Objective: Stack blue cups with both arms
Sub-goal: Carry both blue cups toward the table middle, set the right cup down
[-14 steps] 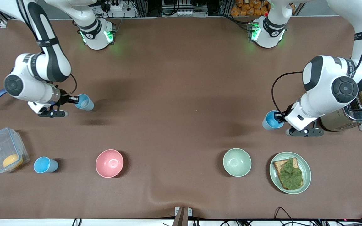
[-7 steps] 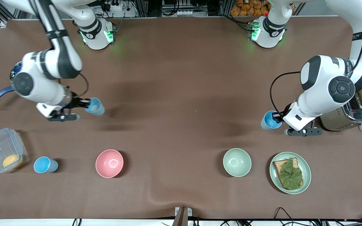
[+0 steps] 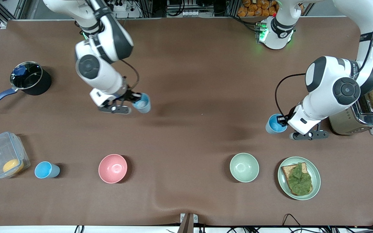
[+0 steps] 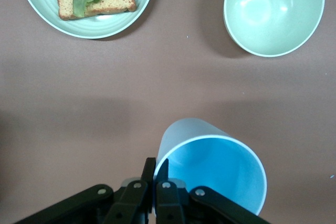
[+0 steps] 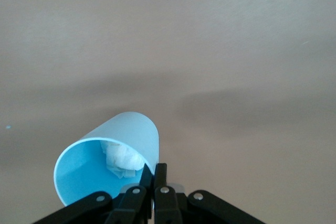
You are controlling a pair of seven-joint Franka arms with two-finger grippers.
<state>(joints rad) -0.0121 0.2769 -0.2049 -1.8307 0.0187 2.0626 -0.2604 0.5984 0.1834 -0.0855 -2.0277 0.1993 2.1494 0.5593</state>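
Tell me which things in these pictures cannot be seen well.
- Toaster: front view, left arm partly covers it.
- White lump in the right hand's cup: right wrist view, cannot identify it.
- Pot contents: front view, too dark.
- Orange item in the clear box: front view, blurred by plastic.

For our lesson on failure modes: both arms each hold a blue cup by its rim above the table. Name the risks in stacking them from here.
1. The right end effector pinches only the rim of its cup, which hangs tilted; it may slip or swing.
2. That cup holds something white and crumpled, which could fall out or block nesting.
3. The left end effector grips the other cup by the rim too, so meeting mid-table needs close alignment.
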